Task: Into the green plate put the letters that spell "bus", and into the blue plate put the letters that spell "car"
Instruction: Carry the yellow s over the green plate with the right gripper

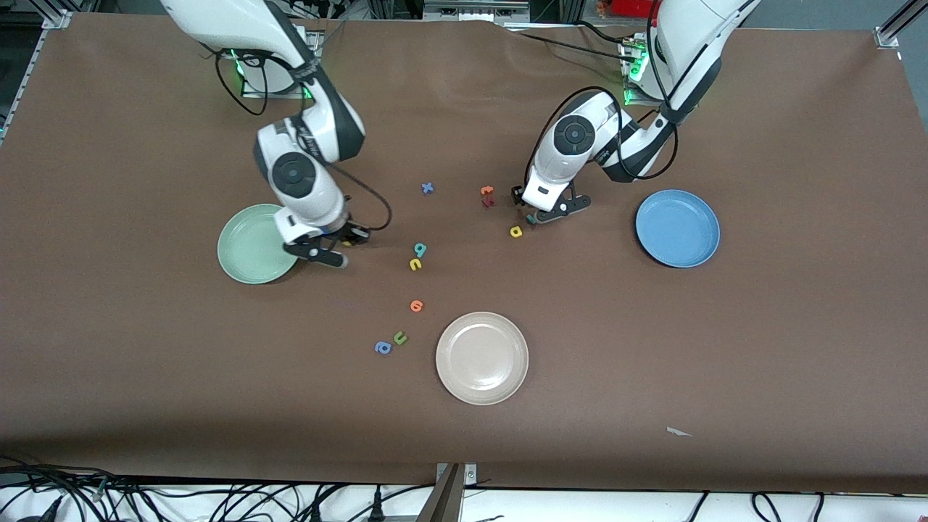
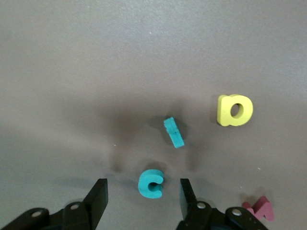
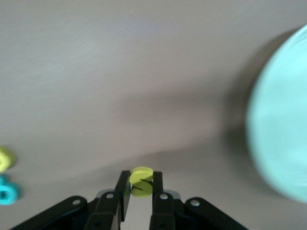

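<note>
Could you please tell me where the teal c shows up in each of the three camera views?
Front view: teal c lies under the left claw, mostly hidden by it.
Left wrist view: it sits between the open claw fingers.
Right wrist view: not in it.
Shared landmark: the yellow a beside it.

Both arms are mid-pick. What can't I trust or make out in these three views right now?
- Front view: the yellow s in the right gripper is mostly hidden by the fingers.
- Front view: the teal c under the left gripper is hidden by that gripper.
- Right wrist view: the green plate is blurred and cut off by the edge.
- Left wrist view: the dark red letter is cut off.
</note>
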Robot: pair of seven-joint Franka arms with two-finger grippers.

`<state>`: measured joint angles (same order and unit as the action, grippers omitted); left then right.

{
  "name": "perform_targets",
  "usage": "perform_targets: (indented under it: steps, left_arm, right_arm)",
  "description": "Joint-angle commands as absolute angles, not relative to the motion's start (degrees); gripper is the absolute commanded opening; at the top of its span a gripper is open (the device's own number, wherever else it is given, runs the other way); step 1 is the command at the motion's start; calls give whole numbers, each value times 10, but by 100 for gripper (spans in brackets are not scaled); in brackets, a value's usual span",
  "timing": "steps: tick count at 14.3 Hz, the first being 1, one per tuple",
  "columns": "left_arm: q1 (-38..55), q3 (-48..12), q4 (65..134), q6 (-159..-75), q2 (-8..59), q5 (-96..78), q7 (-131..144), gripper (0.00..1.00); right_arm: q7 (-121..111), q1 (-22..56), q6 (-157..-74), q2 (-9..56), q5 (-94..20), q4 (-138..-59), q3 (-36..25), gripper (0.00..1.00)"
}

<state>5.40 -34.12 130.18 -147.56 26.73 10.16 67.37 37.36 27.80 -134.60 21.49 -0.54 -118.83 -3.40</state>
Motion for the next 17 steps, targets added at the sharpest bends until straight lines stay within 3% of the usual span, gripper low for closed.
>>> perform_targets:
  steps: [1, 6, 11, 12, 14, 17]
  left_arm:
    - [60, -338, 1291, -1476, 279, 120, 693, 67]
    - [61, -338, 1291, -1476, 285, 120, 693, 61]
    - [61, -338, 1287, -1476, 296, 132, 693, 54]
    - [61, -337, 1287, -1476, 298, 132, 693, 51]
    - [61, -337, 1287, -1476, 297, 132, 693, 34]
    - [60, -337, 1283, -1473, 297, 132, 693, 18]
  right_arm:
    - [265, 279, -1298, 180, -6, -1199, -91, 20]
    - [67, 270, -1298, 191, -83, -1228, -174, 22]
    - [14, 234, -1369, 225, -102, -1273, -175, 22]
    - [14, 233, -1371, 230, -102, -1275, -175, 28]
    - [25, 231, -1369, 233, -103, -1274, -175, 100]
    - [42, 236, -1348, 214, -103, -1260, -171, 100]
